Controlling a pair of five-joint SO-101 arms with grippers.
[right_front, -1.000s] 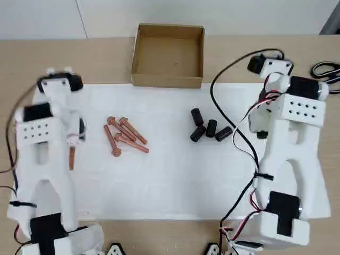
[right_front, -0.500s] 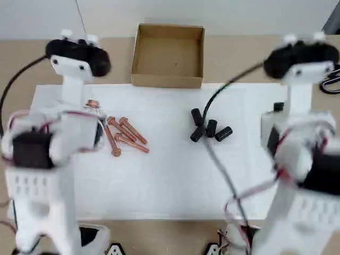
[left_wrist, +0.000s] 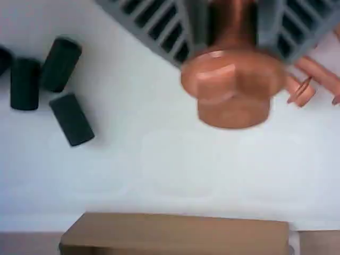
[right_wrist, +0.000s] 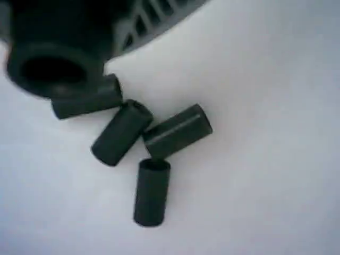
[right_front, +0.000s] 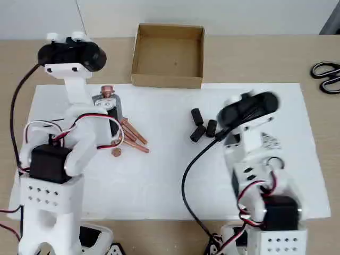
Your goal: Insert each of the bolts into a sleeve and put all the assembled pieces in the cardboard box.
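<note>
My left gripper [right_front: 107, 104] is shut on a copper bolt [right_front: 106, 91], held upright above the white paper behind the loose bolts [right_front: 133, 136]. The left wrist view has the held bolt's hex head [left_wrist: 231, 85] close up between the grey jaws. My right gripper [right_wrist: 58, 48] is shut on a black sleeve [right_wrist: 53, 71] whose open bore faces the camera. It hangs just over several loose sleeves [right_wrist: 151, 194]. From above, three loose sleeves [right_front: 197, 115] lie left of the right arm [right_front: 248, 110]. The cardboard box [right_front: 167, 81] stands at the back.
White paper [right_front: 170, 186] covers the table's middle. Scissors [right_front: 326, 74] lie at the far right on bare wood. The box wall [left_wrist: 175, 234] and four sleeves [left_wrist: 71, 119] appear in the left wrist view.
The left arm has carried its bolt up and toward the back of the paper. The right arm has swung in from the right edge to just right of the sleeve cluster.
</note>
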